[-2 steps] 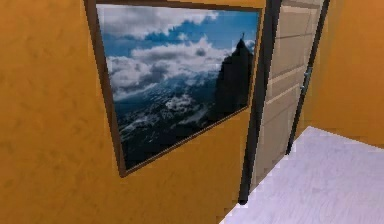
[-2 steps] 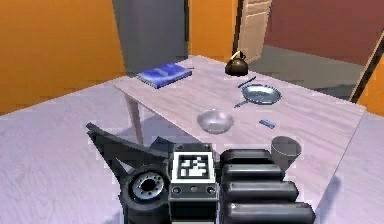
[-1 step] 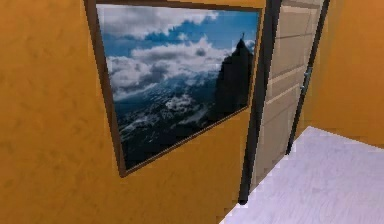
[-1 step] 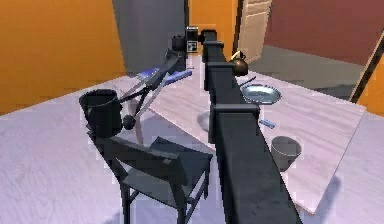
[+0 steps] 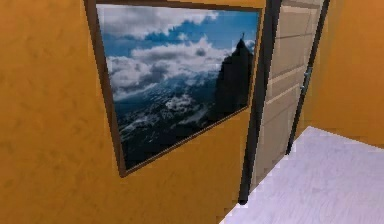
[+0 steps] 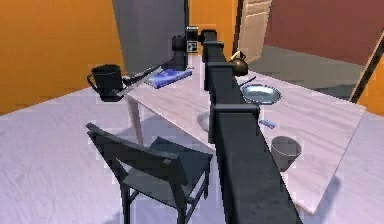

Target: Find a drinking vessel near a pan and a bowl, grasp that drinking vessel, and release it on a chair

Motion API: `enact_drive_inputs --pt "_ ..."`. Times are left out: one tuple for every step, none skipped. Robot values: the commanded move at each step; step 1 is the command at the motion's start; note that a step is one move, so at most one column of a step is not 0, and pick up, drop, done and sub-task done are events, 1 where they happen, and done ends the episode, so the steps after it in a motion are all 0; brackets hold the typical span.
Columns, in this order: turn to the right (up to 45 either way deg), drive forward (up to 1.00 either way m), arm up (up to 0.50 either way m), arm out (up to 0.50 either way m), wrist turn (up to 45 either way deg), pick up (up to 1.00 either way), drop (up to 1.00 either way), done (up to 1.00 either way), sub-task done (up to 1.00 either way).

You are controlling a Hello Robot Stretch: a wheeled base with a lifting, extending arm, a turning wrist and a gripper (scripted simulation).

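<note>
A pale table (image 6: 320, 120) crosses the arm side view. On its near right part stands a small grey cup (image 6: 285, 150). Farther along lies a shallow metal bowl (image 6: 260, 95), with a brownish kettle-like thing (image 6: 238, 62) beyond it. Off the table's left end is a dark mug, and a blue flat item (image 6: 166, 76) lies beside it. My arm (image 6: 235, 140) stretches over the table. The gripper (image 6: 178, 48) reaches left from its far end and holds the dark mug. A dark chair (image 6: 150, 170) stands at the table's near side.
In the forward view an orange wall (image 5: 50, 120) is close ahead with a framed mountain picture (image 5: 175, 75). A pale door (image 5: 285, 80) stands ajar to its right, above light floor (image 5: 320, 185). Behind the table are a grey panel (image 6: 150, 25) and a second door (image 6: 255, 25).
</note>
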Motion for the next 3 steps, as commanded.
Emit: enact_drive_inputs --pt "0.0 0.0 0.0 0.0 45.0 0.0 0.0 0.0 0.0" --pt "0.0 0.0 0.0 0.0 21.0 0.0 0.0 0.0 0.0" --pt "0.0 0.0 -0.32 0.0 0.0 0.0 0.0 0.0 0.0"
